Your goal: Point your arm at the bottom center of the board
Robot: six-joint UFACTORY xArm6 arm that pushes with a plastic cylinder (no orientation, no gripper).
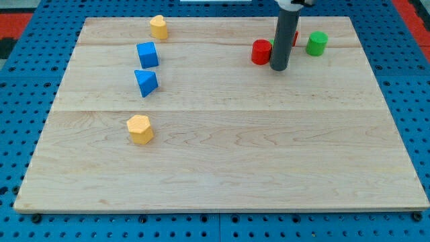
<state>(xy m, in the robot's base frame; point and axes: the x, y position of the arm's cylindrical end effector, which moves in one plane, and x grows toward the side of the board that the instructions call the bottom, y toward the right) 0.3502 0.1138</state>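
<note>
My tip [279, 68] rests on the wooden board [222, 175] near the view's top, right of centre. A red cylinder [261, 52] stands just left of the tip, almost touching the rod. A second red block [294, 38] shows partly behind the rod. A green cylinder [317, 44] stands to the right of the rod. At the left, a yellow block [158, 27] is at the top, with a blue cube [147, 54] and a blue triangular block [146, 82] below it. A yellow hexagonal block [140, 129] lies lower left.
The board lies on a blue pegboard table [27, 74] with a red area at the view's top right corner [413, 13].
</note>
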